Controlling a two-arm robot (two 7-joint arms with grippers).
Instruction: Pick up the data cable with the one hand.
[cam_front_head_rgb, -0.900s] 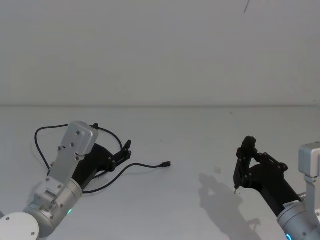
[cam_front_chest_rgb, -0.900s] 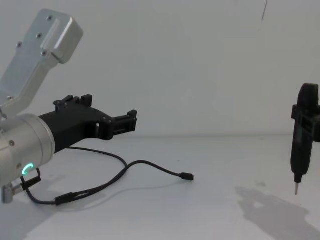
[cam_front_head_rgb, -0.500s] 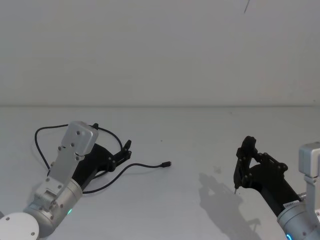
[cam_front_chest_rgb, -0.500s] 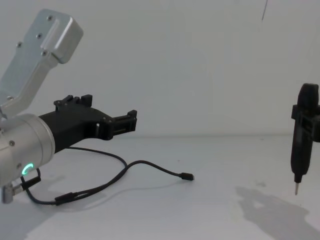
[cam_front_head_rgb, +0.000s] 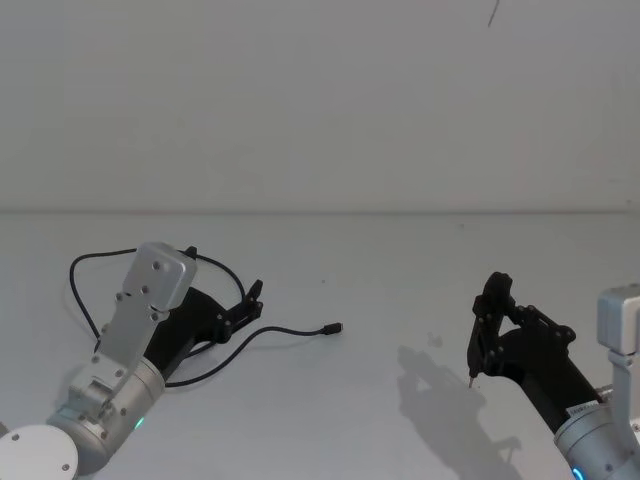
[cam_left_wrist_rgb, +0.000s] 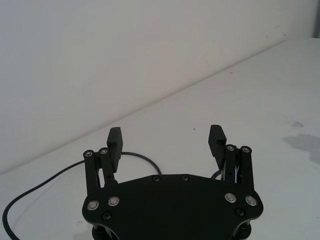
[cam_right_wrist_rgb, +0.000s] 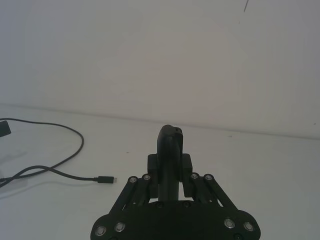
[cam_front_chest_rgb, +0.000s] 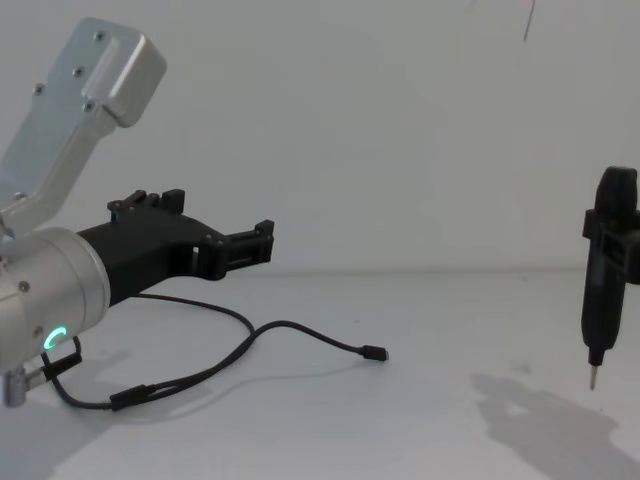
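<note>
Data cable lies below left gripper's wide-open jaws, untouched; right gripper parked at right.

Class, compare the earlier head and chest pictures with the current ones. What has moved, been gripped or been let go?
Nothing has visibly changed. The left gripper is as before, open and above the data cable, which lies loose on the table. The right gripper is parked in the same place at the right.
</note>
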